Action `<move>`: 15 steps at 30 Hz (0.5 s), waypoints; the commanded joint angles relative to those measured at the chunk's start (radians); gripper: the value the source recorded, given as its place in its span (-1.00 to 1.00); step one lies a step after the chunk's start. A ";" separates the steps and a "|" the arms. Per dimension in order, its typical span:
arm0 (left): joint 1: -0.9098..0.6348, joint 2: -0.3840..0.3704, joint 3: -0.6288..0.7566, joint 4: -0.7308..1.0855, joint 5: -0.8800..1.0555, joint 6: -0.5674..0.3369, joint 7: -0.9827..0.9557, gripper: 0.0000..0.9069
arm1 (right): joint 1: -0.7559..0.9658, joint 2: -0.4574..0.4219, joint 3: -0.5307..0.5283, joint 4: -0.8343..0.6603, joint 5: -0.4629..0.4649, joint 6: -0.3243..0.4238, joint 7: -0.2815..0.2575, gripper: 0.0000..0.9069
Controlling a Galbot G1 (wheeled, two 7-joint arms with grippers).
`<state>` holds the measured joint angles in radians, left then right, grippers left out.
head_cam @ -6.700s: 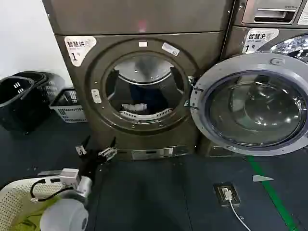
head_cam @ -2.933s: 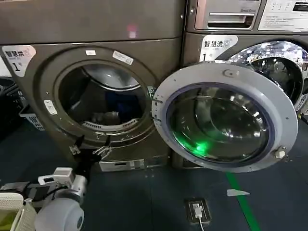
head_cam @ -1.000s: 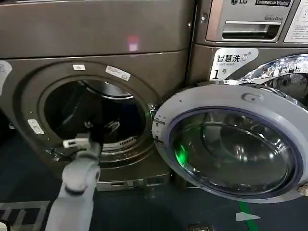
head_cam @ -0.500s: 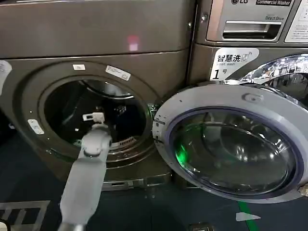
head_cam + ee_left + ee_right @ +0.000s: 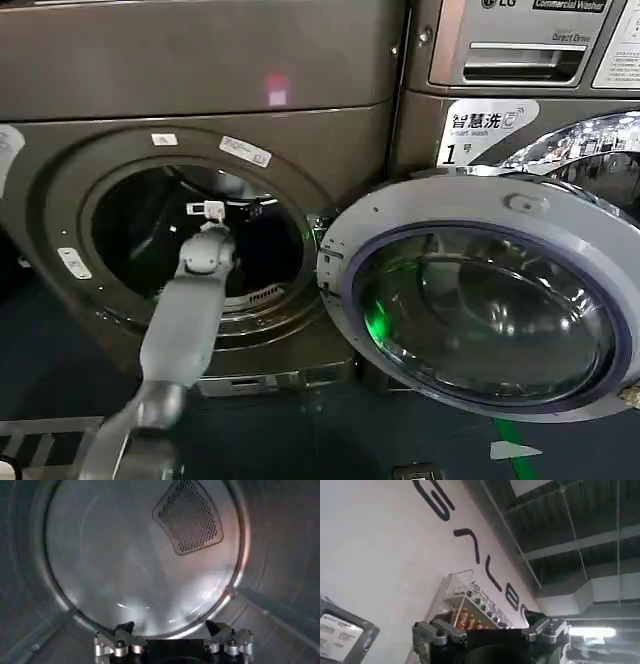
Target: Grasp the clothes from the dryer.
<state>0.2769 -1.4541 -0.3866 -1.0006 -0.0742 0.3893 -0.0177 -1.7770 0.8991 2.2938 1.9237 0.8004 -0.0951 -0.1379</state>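
While the grey left arm is reached up from the lower left of the head view through the round porthole, the left gripper is held inside the drum of the big bronze-grey metal front-loading dryer. Its wrist joint is seen at the porthole's middle, with the gripper beyond it in the dark of the drum. From the left wrist camera, the two dark fingertips are seen spread well apart with nothing between them, pointed at the shiny round back wall of the drum, on which a perforated vent panel is set. No clothes can be made out in the drum from either view; the drum interior in the head view is too dark to tell. The dryer's round glass door with a pale grey rim is swung fully open to the right, in front of the neighbouring silver-fronted machine with a white "1" sticker. The right gripper is recorded by its own wrist camera, raised toward a pale wall and ceiling, fingers apart and empty.
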 commanded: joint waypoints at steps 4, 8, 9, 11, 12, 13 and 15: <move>-0.151 0.018 0.040 0.301 0.075 0.001 0.199 1.00 | 0.000 -0.003 -0.001 -0.005 0.001 0.000 -0.003 1.00; -0.182 0.051 0.104 0.341 0.115 -0.003 0.337 1.00 | 0.004 -0.003 -0.006 -0.005 0.001 0.000 -0.004 1.00; -0.193 0.056 0.118 0.348 0.117 -0.002 0.350 1.00 | 0.005 -0.003 -0.008 -0.004 0.001 0.000 -0.004 1.00; -0.215 0.070 0.162 0.382 0.181 -0.022 0.422 1.00 | 0.006 -0.004 -0.010 -0.005 0.000 0.000 -0.005 1.00; -0.230 0.075 0.185 0.402 0.202 -0.030 0.453 1.00 | 0.007 -0.005 -0.011 -0.006 0.000 0.000 -0.005 1.00; -0.240 0.077 0.201 0.420 0.228 -0.045 0.478 1.00 | 0.008 -0.006 -0.011 -0.007 0.000 0.000 -0.006 1.00; -0.273 0.085 0.249 0.464 0.300 -0.091 0.526 1.00 | 0.008 -0.006 -0.011 -0.008 -0.001 0.000 -0.007 1.00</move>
<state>0.0961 -1.3953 -0.2655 -0.6875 0.0653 0.3639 0.2907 -1.7699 0.8937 2.2839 1.9168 0.8005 -0.0950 -0.1446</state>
